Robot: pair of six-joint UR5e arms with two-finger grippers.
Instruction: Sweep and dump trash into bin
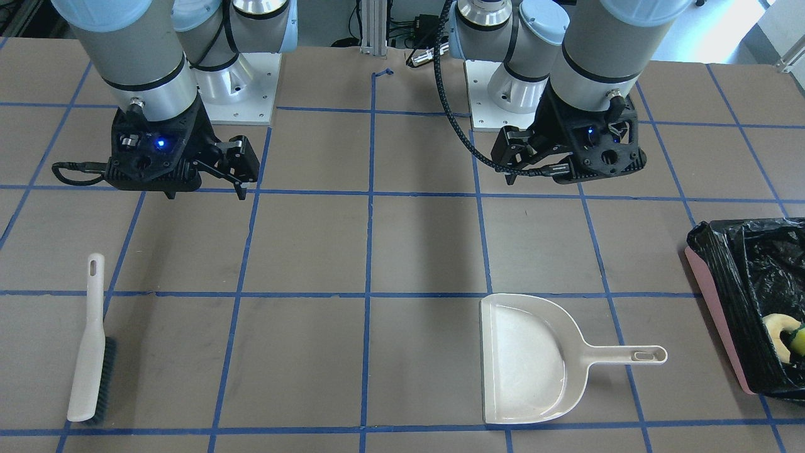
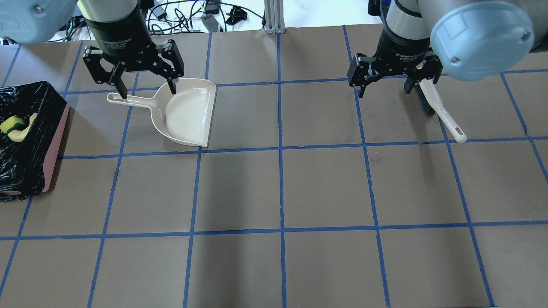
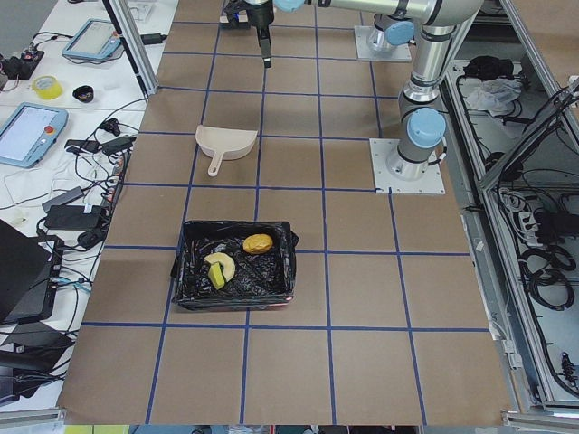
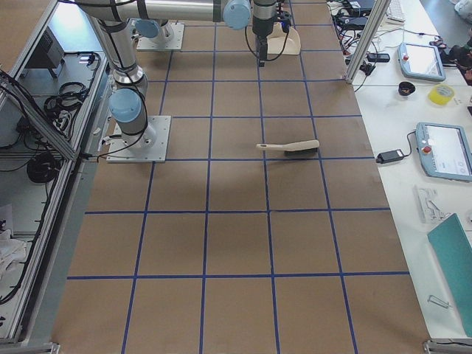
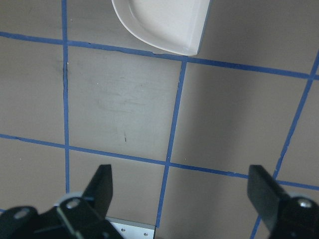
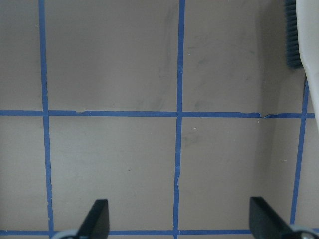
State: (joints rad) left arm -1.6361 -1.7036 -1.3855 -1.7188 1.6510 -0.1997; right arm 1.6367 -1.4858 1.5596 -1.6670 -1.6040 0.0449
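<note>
Bin (image 2: 55,141) sits at the table's (image 2: 278,188) far left end. All the trash is inside it on the black liner (image 2: 25,98): potato-like lump (image 3: 258,243), crescent slice (image 3: 220,265), and sponge piece (image 3: 218,279) touching the slice. Left gripper (image 2: 148,92) hangs raised on a down-pointing wrist, fingers spread wide, gripping nothing. I read it as on the robot's side of the dustpan (image 2: 188,115), which lies flat with its handle toward the bin. Right gripper (image 2: 385,90) has the same pose: raised, pointing down, spread wide, holding nothing. Brush (image 2: 436,109) lies apart from it on the table, handle toward the robot.
</note>
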